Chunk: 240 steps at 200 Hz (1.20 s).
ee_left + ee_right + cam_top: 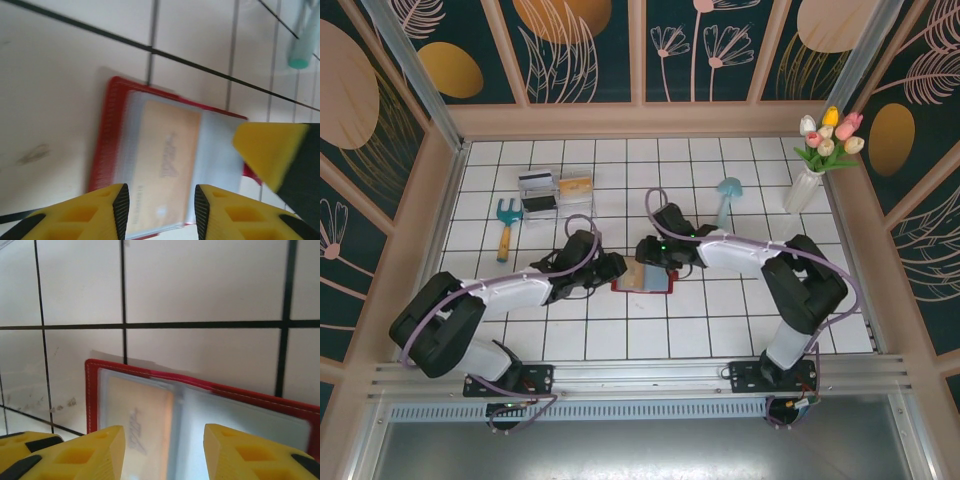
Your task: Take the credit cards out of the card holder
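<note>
The white tiled bench [720, 330] carries everything, and the left arm [510, 295] and right arm [750, 250] both reach in toward its middle. Toward the far left, well apart from them, stands a clear plastic box [537, 191]. At the middle the card holder [660, 285] lies opened flat on the tiles between the two grippers, with its red border showing all round and its pale pockets facing up. The left gripper [160, 212] hovers over one edge of the holder, released, its yellow fingers apart with nothing pinched between them. The right gripper [164, 445] hangs over the opposite edge, likewise released and empty. Whether any fingertip touches the holder cannot be told. A yellowish-tan credit card [167, 155] sits inside a pocket of the holder, in its left half as seen from overhead. Another tan card [576, 185] rests inside the clear box.
</note>
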### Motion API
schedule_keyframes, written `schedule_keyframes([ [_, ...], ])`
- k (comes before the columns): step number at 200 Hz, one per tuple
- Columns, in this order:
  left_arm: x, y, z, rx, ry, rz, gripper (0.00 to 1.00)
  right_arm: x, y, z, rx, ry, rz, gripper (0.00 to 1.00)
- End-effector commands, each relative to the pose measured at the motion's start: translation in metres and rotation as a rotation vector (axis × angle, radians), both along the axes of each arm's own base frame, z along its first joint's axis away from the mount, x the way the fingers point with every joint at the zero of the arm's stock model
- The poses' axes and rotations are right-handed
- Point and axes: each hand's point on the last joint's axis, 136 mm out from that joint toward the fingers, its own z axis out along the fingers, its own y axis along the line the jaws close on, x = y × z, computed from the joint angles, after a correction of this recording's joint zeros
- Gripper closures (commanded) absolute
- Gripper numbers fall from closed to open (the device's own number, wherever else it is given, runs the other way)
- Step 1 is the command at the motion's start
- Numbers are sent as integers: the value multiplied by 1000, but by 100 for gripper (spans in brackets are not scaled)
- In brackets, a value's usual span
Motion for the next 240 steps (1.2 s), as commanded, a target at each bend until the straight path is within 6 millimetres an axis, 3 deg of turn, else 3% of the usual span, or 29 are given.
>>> schedule_keyframes([
  [1, 6, 19, 4, -18, -13, 84, 58, -1, -18, -11, -224, -38, -28, 50],
  [35, 6, 44, 5, -29, -23, 147, 56, -7, -1, -12, -305, -55, 32, 39],
  [60, 6, 51, 8, -26, -37, 151, 51, -12, 1, -24, -327, -27, 49, 33],
  [86, 9, 55, 13, 18, -76, 134, 19, -17, 0, -34, -352, -3, 79, 29],
  [109, 11, 64, 15, 58, -100, 160, 2, -23, 6, -43, -335, 20, 117, 27],
  [152, 9, 71, 17, 51, -124, 190, 1, -27, -2, -60, -383, 53, 128, 25],
  [182, 8, 66, 19, 35, -127, 169, 1, -32, -14, -69, -409, 69, 129, 32],
  [206, 9, 56, 24, 10, -124, 125, 3, -34, -22, -72, -396, 79, 129, 40],
  [240, 5, 23, 29, -111, -92, -9, 16, -34, -24, -69, -335, 85, 134, 44],
])
